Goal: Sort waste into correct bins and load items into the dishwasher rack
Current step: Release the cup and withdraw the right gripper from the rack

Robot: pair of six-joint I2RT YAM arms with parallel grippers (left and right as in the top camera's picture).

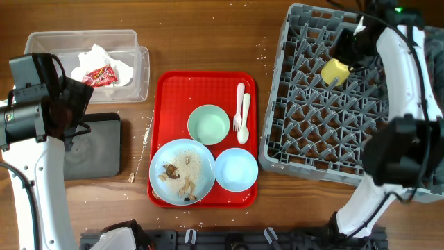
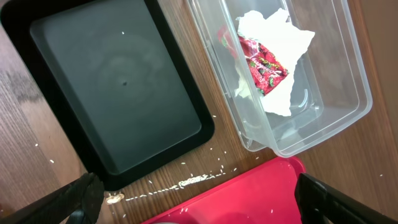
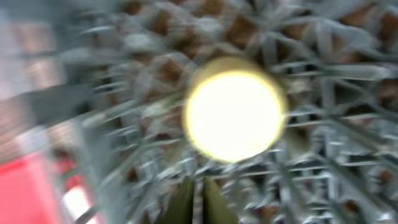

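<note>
My right gripper [image 1: 347,55] [image 3: 202,186] is shut above the small yellow cup [image 1: 335,71] [image 3: 235,115] in the far part of the grey dishwasher rack [image 1: 305,139]; the right wrist view is blurred. My left gripper [image 2: 199,205] is open and empty above the black tray [image 1: 97,149] [image 2: 118,81], near the clear tub. The clear tub [image 1: 142,69] [image 2: 348,62] holds the white napkin [image 1: 104,57] [image 2: 280,37] and the red wrapper [image 1: 100,75] [image 2: 264,62]. The black tray holds nothing.
On the red tray are the pale green bowl [image 1: 208,123], the light blue bowl [image 1: 236,169], the blue plate [image 1: 198,156] with food scraps [image 1: 173,173], and the white fork [image 1: 238,107] and spoon [image 1: 245,121]. Crumbs [image 1: 147,132] [image 2: 186,182] lie beside the red tray.
</note>
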